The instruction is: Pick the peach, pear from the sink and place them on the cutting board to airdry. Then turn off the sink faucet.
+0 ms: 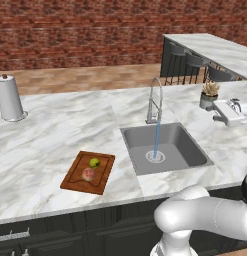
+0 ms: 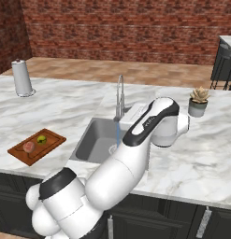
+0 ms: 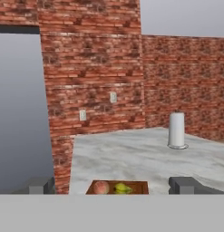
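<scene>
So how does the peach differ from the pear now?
The peach is pinkish-red, while the pear is yellow-green. The peach looks slightly bigger than the pear. The peach lies nearer the counter's front edge, the pear behind it. Both rest on the cutting board, out of the sink.

White marble counter (image 1: pixel 55 135) carries cutting board (image 1: pixel 88 171), paper-towel roll (image 1: pixel 9 98) at far left, small potted plant (image 1: pixel 210 93) right, sink (image 1: pixel 187 145) set in.
</scene>
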Controlling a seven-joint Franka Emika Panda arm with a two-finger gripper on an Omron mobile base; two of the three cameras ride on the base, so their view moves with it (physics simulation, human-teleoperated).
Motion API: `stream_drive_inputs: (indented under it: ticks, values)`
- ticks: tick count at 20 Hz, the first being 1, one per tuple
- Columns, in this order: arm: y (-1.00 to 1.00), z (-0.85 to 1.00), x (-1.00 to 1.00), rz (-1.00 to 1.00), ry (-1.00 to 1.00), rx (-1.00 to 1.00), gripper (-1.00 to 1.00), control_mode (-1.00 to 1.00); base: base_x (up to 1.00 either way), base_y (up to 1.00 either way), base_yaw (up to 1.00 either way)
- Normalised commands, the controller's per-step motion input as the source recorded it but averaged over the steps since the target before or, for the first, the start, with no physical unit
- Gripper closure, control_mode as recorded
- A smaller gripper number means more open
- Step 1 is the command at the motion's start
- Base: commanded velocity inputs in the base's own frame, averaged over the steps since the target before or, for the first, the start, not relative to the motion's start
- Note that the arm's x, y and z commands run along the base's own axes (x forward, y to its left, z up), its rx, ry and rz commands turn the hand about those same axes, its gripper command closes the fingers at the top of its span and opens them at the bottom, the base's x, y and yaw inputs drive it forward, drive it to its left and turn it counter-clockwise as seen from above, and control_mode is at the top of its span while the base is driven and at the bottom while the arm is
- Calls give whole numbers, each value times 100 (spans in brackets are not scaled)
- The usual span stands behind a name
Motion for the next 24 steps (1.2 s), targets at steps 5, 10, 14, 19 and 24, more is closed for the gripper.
stream_drive_inputs:
  ticks: [5,10,14,19,24]
  values:
    - [4,-16,17,0,0,0,-100,-100,0,0,0]
    - [7,-16,14,0,0,0,-100,-100,0,0,0]
    - [13,-11,18,0,0,0,-100,-100,0,0,0]
    - [9,-3,26,0,0,0,-100,-100,0,0,0]
    - [0,0,40,0,0,0,-100,-100,0,0,0]
